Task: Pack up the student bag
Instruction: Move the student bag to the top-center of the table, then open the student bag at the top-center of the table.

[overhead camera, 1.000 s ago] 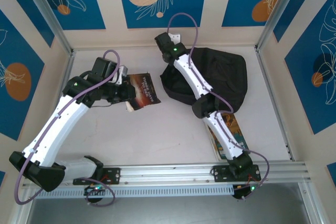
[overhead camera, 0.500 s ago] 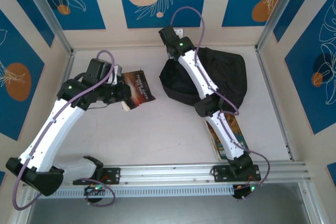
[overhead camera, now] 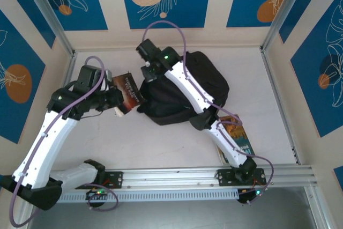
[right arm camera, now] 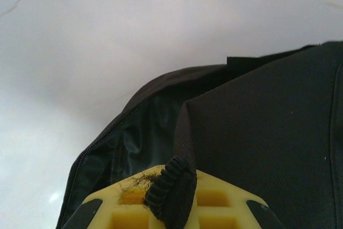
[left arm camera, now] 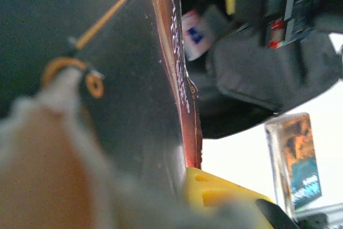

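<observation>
While a spare book [overhead camera: 242,139] lies unpacked at five o'clock, the left gripper [overhead camera: 118,99] clamps a dark book [overhead camera: 127,89] at nine, just beside the student bag [overhead camera: 211,87] mid-table. The right gripper [overhead camera: 149,67], at eleven, pinches its opening edge. Packing looks barely begun.

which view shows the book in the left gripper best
Top external: the book shows most of its dark cover, beside the student bag. Left wrist has it close, edge-on and blurred. Right wrist faces bag fabric.
</observation>
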You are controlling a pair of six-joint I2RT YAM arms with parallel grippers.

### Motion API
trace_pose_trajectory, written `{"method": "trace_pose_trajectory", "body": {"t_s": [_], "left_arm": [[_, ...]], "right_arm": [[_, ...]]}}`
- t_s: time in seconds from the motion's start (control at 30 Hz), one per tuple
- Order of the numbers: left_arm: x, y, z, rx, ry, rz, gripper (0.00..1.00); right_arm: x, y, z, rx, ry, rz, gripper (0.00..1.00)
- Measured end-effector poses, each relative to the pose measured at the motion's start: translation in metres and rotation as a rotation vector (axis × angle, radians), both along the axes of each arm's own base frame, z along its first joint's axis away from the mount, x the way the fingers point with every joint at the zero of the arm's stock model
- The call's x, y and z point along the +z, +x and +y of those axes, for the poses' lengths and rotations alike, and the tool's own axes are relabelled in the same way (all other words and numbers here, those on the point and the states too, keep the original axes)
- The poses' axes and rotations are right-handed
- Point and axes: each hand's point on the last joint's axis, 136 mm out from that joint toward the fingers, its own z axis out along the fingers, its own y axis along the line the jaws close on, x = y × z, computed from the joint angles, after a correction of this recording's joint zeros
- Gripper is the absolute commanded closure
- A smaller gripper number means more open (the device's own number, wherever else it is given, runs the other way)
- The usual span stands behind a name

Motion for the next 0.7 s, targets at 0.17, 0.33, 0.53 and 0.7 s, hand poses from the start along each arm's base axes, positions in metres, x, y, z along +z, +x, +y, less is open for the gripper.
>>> {"method": "trace_pose_trajectory", "body": {"t_s": [0.17, 0.33, 0.53, 0.7], "left_arm": [[-0.014, -0.015, -0.014, -0.052, -0.095, 0.036, 1.00], [-0.028, -0.025, -0.011, -0.063, -0.080, 0.073, 1.00], [-0.039, -0.019, -0.030, -0.089, -0.185, 0.081, 1.00], [-0.073, -0.003, -0.050, -0.069, -0.298, 0.123, 1.00]], "right_arm": [[0.015, -0.031, 0.006, 0.032, 0.049, 0.073, 1.00], [0.042, -0.031, -0.019, -0.009, 0.097, 0.089, 1.00], [0.058, -0.036, -0.032, -0.013, 0.142, 0.122, 0.98], [0.059, -0.045, -0.024, 0.016, 0.187, 0.169, 0.77]]}}
